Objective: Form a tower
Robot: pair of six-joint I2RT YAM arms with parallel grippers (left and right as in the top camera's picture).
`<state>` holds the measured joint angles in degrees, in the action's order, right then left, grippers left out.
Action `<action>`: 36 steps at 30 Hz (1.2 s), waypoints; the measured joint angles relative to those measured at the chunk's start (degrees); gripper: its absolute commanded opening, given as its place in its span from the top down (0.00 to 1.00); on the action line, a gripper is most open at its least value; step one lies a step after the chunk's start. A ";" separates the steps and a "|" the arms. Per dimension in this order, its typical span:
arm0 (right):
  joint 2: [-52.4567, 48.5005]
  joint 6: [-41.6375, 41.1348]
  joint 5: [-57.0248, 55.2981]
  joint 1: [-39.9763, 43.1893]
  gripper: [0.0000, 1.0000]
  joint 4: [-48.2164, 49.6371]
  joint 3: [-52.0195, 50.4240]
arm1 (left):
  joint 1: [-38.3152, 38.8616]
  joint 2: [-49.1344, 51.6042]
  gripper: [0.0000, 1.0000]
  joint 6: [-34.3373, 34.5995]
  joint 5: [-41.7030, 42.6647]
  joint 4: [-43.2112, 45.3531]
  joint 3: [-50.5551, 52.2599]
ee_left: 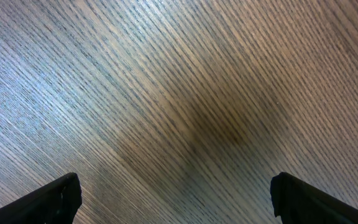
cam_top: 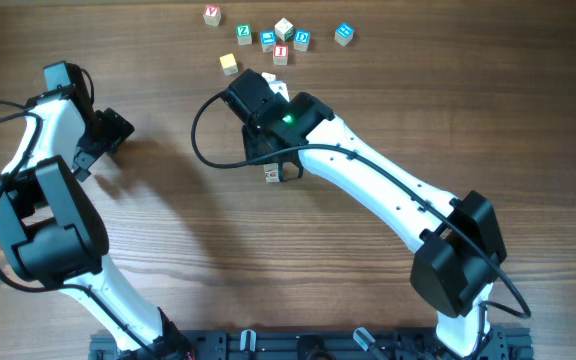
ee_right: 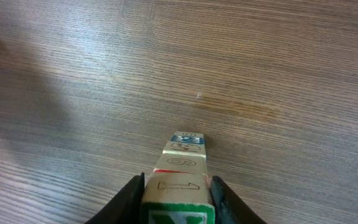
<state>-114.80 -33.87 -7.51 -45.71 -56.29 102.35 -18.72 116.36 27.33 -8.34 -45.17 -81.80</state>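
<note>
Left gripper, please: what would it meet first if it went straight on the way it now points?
The bare wooden table. The left gripper points down at it with its jaws open, and nothing else shows ahead in the left wrist view; depth is unclear.

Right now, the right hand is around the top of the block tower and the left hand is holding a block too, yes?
No. The left hand holds nothing: the left wrist view shows it open, with only the table beneath it. The right hand is around the top of the tower, as you said.
</note>
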 measured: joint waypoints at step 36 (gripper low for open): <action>0.00 5.07 -4.96 29.73 0.00 6.19 -0.28 | 0.00 -0.02 0.00 0.00 0.00 0.00 0.00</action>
<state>-114.80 -28.80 -12.47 -15.99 -50.11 102.06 -18.72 116.33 27.33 -8.34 -45.17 -81.80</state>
